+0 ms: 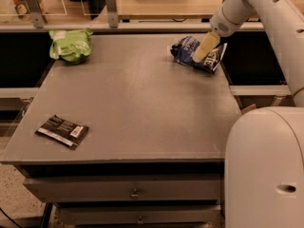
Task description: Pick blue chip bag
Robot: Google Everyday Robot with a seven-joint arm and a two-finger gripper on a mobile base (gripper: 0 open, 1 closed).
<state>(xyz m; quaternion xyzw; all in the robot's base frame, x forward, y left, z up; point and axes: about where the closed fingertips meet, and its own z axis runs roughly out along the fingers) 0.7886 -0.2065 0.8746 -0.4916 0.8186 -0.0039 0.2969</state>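
Note:
The blue chip bag [190, 52] is a crumpled dark navy foil bag with white lettering, lying at the far right of the grey table [137, 108]. My gripper [201, 54] hangs from the white arm that comes in from the upper right. Its cream-coloured fingers [205, 45] point down and left onto the middle of the bag, covering part of it. The bag rests on the table.
A light green bag [71, 44] lies at the far left corner. A flat black packet with a white label [63, 130] lies near the front left edge. The robot's white body [266, 170] fills the lower right. Drawers [135, 194] sit under the table front.

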